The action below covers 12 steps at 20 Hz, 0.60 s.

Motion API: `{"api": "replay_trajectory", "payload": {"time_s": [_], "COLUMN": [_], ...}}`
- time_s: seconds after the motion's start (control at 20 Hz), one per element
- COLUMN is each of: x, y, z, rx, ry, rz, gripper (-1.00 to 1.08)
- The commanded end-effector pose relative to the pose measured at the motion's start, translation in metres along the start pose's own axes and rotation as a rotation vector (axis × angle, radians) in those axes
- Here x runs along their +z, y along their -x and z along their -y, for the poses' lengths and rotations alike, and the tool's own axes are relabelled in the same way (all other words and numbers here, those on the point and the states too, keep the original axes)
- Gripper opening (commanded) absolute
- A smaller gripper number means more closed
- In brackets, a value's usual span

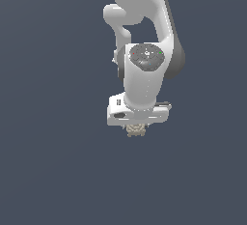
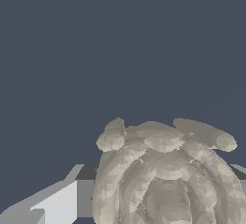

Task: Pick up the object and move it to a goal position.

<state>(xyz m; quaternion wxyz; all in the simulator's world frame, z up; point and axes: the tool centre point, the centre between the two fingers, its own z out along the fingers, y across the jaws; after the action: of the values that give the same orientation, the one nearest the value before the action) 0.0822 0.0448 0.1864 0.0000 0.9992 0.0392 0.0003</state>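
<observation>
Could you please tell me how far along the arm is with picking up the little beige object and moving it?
Done: the gripper has reached the beige ringed object, which sits right under the white hand. In hand: the wrist view shows the object filling the space by a finger, but whether the jaws have shut on it is unclear. Left: confirming the grasp, lifting and carrying; no goal marker is visible.

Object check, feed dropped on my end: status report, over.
Gripper directly over the object, fingers hidden, jaw state unreadable. Object fills the lower middle and right of the wrist view, one finger beside it. Nothing else in view, over.
</observation>
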Motion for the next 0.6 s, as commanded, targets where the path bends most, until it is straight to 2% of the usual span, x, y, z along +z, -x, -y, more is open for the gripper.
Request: {"api": "replay_trajectory", "payload": {"time_s": [0.0, 0.25, 0.55], "x": [-0.026, -0.072, -0.109], "y": [-0.006, -0.019, -0.030], "z": [0.002, 0.005, 0.007], "rx": [0.000, 0.000, 0.000], "ry": [0.000, 0.000, 0.000], "rz": [0.001, 0.001, 0.001], "gripper": [-1.00, -1.00, -1.00]}}
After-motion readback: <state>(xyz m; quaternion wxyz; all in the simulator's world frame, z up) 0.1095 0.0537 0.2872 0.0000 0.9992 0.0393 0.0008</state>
